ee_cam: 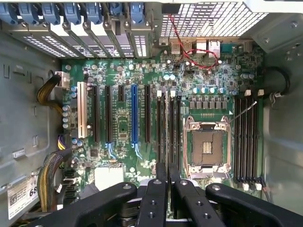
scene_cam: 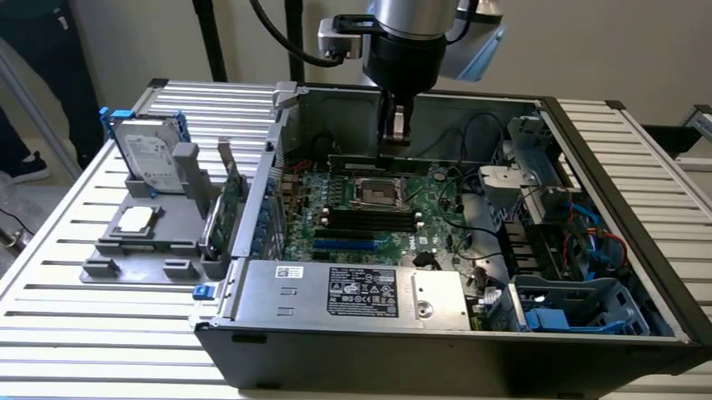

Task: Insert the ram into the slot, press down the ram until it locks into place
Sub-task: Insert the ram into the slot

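My gripper (scene_cam: pixel 395 143) reaches down into the open computer case (scene_cam: pixel 623 208), shut on the ram (scene_cam: pixel 418 164). The ram is a long dark green strip held level over the far side of the motherboard. In the wrist view the ram (ee_cam: pixel 167 127) shows edge-on, running out from between my fingertips (ee_cam: pixel 168 182) in line with a black slot (ee_cam: pixel 161 127) beside the CPU socket (ee_cam: pixel 208 146). I cannot tell whether its lower edge is seated in the slot. More black slots lie on the other side of the CPU socket (ee_cam: pixel 246 137), and others on its near side (scene_cam: pixel 368 221).
A power supply (scene_cam: pixel 345 287) fills the case's near side, and cables and drive cages (scene_cam: pixel 556 242) crowd the exterior view's right. On the table to the left stand a hard drive (scene_cam: pixel 150 162), a grey holder (scene_cam: pixel 139 242) and an upright green card (scene_cam: pixel 230 208). A blue socket (ee_cam: pixel 134 113) lies among the expansion slots.
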`<state>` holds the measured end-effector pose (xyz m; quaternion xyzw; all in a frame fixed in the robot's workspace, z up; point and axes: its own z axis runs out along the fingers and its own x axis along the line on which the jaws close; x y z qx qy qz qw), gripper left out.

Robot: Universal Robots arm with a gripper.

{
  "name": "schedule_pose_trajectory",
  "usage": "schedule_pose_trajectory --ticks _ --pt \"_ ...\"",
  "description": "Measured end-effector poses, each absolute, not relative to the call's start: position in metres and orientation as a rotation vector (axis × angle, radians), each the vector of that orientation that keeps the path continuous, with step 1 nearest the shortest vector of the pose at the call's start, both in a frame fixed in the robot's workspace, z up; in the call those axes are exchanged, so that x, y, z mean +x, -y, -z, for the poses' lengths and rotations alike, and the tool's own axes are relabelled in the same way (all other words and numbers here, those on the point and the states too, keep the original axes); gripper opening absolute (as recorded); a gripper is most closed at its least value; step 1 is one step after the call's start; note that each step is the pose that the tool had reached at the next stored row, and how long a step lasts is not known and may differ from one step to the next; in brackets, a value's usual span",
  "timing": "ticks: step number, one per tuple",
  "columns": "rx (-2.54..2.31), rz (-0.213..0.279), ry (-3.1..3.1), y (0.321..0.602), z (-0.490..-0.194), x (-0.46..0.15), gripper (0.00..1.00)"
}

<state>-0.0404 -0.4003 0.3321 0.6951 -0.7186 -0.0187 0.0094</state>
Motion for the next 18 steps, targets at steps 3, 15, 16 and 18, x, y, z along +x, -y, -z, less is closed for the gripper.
schedule_pose_trajectory --ticks 3,15,16,18 --pt "2.171 0.058 2.244 0.4 -0.327 -0.04 0.13" --pt "2.171 0.058 2.244 0.4 -0.305 -0.04 0.13" --pt "2.171 0.058 2.244 0.4 -0.303 -0.04 0.13" --pt "2.171 0.058 2.244 0.4 -0.299 -0.04 0.13"
